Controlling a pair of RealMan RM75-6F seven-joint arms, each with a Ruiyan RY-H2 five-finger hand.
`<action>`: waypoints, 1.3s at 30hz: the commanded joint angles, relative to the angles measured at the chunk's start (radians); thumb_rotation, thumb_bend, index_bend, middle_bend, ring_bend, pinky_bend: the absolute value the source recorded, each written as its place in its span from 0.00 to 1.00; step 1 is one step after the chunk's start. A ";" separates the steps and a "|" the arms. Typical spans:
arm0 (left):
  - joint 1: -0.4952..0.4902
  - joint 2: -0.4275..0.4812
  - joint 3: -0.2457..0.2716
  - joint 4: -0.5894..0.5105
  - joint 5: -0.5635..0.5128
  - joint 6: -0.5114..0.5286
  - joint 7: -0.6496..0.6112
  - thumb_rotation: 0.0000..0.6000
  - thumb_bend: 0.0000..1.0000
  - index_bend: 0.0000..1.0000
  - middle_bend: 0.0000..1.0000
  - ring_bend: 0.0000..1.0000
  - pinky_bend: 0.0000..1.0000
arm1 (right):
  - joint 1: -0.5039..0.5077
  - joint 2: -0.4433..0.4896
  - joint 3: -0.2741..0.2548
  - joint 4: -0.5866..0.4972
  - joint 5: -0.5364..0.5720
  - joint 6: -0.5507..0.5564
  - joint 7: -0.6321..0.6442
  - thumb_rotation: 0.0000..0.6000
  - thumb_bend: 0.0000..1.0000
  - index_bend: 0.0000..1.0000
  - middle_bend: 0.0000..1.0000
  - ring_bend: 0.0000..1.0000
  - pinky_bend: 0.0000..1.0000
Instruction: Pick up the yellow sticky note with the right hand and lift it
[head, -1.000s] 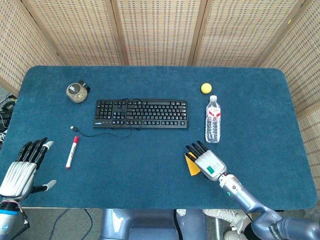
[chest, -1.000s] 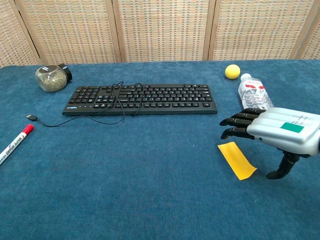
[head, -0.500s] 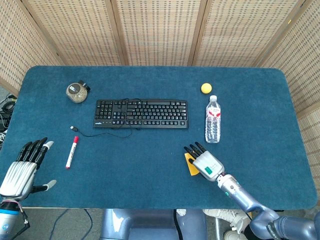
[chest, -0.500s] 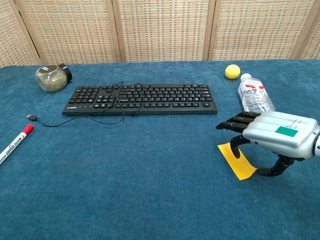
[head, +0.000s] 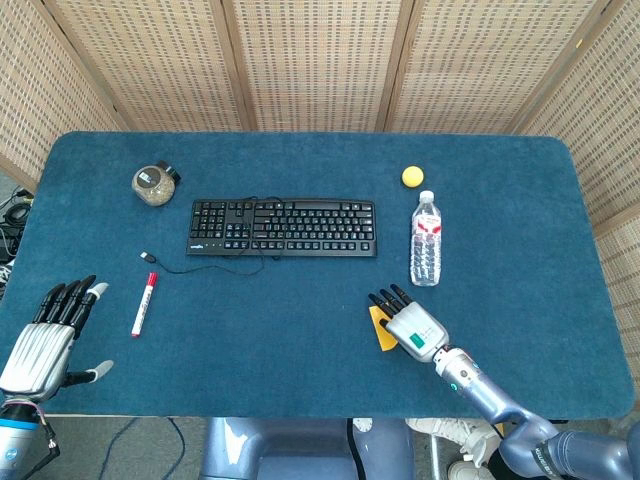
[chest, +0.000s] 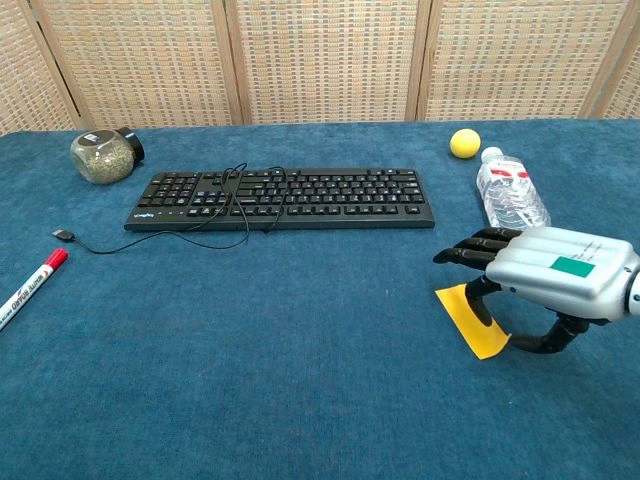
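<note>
Sticky note (chest: 468, 314), yellow, lies flat on the blue counter (head: 300, 310) near its front edge, toward the robot's right, just in front of the water bottle (head: 425, 240). Its long axis runs diagonally in the chest view, from the far-left corner toward the near-right corner. The right robot hand (chest: 548, 276) is directly over the note's right part, palm down, so the note lies beneath and slightly to the left of it. A dark fingertip (chest: 483, 296) reaches down onto the note's middle and the thumb curls low at the near-right end; whether paper is actually pinched cannot be told, and the note looks flat, not yet lifted. The left robot hand (head: 45, 335) is far off at the counter's left front corner, fingers spread and holding nothing, beside a red marker (head: 144, 303).
</note>
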 joint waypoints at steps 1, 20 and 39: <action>0.000 0.000 0.000 0.000 0.000 0.000 0.001 1.00 0.00 0.00 0.00 0.00 0.00 | 0.000 -0.004 -0.002 0.003 0.000 -0.002 0.005 1.00 0.33 0.49 0.00 0.00 0.00; -0.002 0.001 0.000 0.000 -0.002 -0.002 -0.003 1.00 0.00 0.00 0.00 0.00 0.00 | 0.004 -0.031 -0.003 0.043 -0.004 -0.006 0.053 1.00 0.55 0.67 0.00 0.00 0.00; -0.007 0.021 -0.004 0.002 -0.009 -0.009 -0.049 1.00 0.00 0.00 0.00 0.00 0.00 | 0.151 -0.013 0.257 -0.021 0.213 -0.074 -0.097 1.00 0.55 0.73 0.00 0.00 0.00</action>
